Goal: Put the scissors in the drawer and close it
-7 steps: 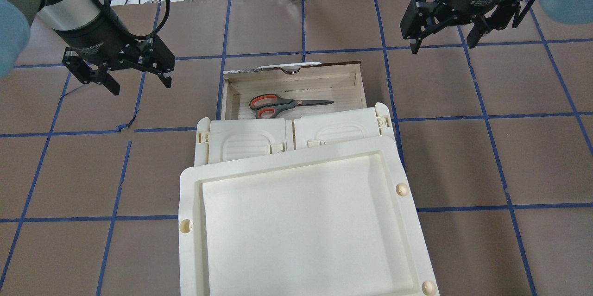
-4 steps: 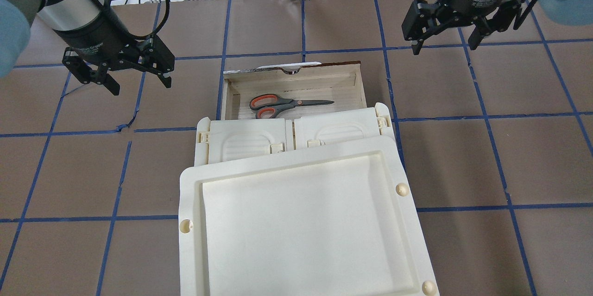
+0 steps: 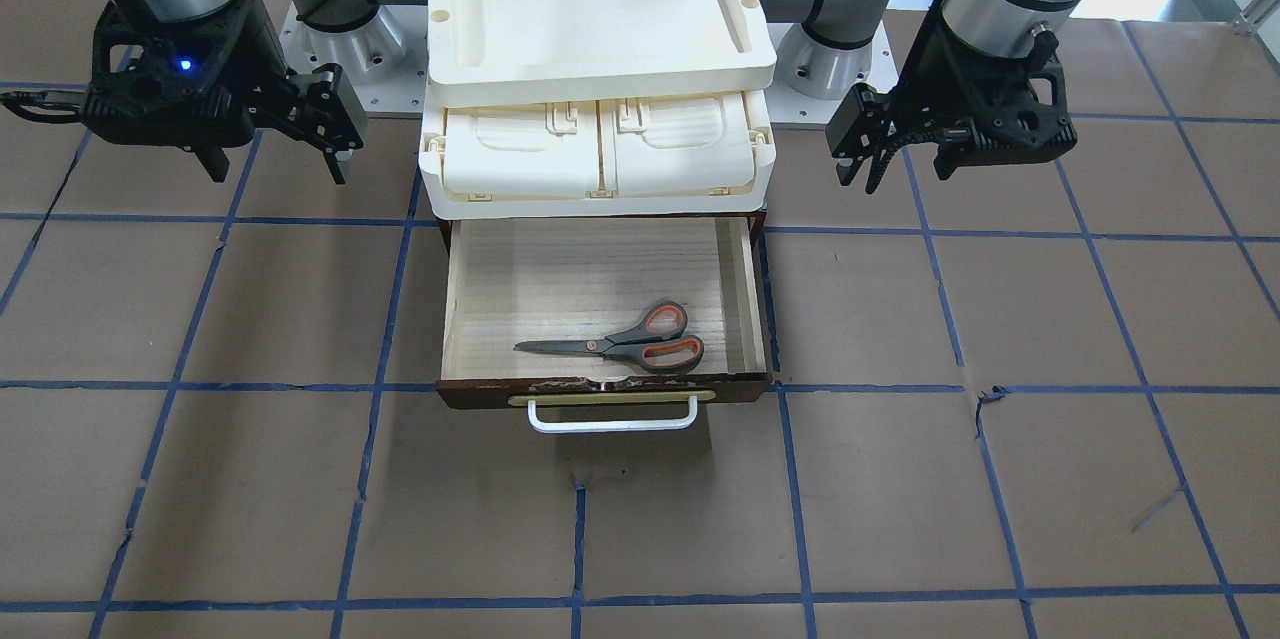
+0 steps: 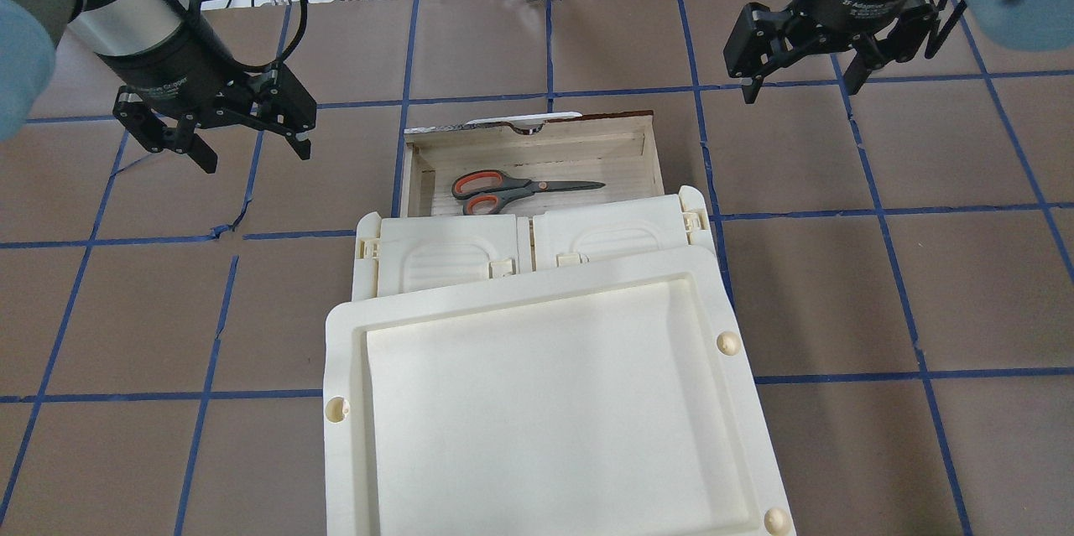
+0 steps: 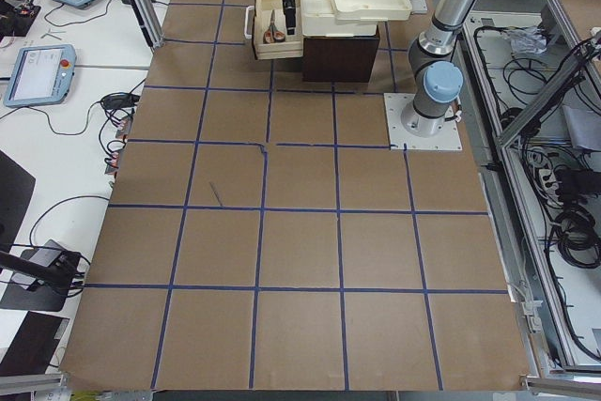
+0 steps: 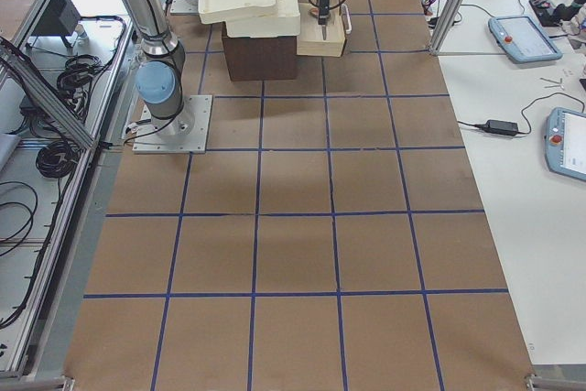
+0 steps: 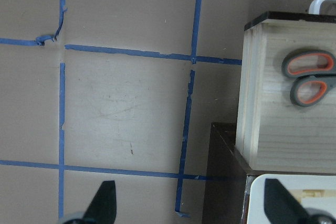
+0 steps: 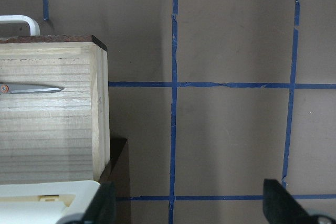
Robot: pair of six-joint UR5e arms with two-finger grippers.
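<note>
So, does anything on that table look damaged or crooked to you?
The drawer has a dark front chipped along its top edge, the blue tape is torn in places, and the top cream tray sits twisted on the lower tray.

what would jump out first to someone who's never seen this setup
The scissors, orange in the handles, lie inside the open drawer near its front, at mid-table. Cream trays are stacked just above and behind it. The left gripper and right gripper hang open and empty, one on each side of the drawer.
</note>
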